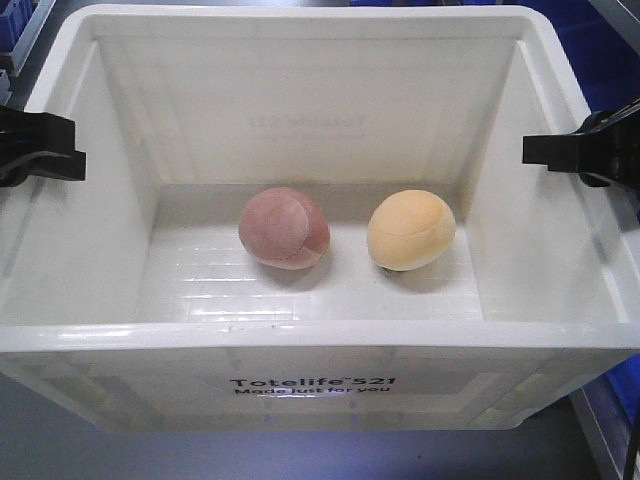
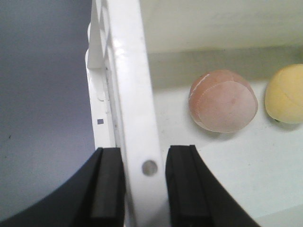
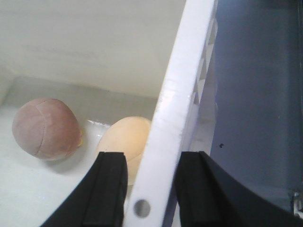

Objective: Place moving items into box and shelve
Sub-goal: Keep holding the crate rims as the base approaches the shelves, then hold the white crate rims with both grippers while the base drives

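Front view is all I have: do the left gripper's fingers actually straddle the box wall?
Observer: Yes. The left gripper has one finger on each side of the white plastic box at its rim, with no gap visible.
Operator: And the right one?
Observer: Same. The right gripper pinches the opposite rim from both sides.
Operator: Any landmark there?
Observer: A small round hole in the rim sits between each pair of fingers.

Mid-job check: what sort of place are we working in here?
Probably a storeroom or warehouse bay: blue bins stand behind the white tote, what looks like a metal rail of a rack runs at lower right, and a plain grey floor lies underneath.
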### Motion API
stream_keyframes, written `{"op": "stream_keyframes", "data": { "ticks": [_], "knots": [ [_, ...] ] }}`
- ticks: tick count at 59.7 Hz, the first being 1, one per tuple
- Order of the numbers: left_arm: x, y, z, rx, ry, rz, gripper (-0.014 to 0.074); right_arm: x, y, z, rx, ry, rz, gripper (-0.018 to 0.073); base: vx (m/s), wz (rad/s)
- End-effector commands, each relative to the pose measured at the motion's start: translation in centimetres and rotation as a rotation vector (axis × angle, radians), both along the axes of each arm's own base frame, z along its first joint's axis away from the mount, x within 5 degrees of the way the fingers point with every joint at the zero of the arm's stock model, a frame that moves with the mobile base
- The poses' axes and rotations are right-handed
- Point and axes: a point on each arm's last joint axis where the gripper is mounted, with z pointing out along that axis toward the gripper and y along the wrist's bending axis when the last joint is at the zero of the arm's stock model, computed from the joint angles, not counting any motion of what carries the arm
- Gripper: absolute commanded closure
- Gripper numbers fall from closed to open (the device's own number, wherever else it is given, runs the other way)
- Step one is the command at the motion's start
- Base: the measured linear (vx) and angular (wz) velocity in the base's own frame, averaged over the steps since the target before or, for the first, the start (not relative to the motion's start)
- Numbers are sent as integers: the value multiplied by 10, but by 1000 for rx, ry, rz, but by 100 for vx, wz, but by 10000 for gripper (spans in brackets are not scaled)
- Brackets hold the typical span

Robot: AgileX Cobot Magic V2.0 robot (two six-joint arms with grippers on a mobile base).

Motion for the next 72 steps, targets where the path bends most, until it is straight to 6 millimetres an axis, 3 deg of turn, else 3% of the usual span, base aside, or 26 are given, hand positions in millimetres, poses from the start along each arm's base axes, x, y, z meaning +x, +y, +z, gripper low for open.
{"op": "stream_keyframes", "data": {
  "ticks": [1,72],
  "knots": [
    [-1,0,29,-66,-196,3,600,-1,-1,29,53,-180,-28,565,46,1],
    [-1,0,29,-66,-196,3,600,-2,-1,28,52,-177,-26,565,44,6]
  ]
}}
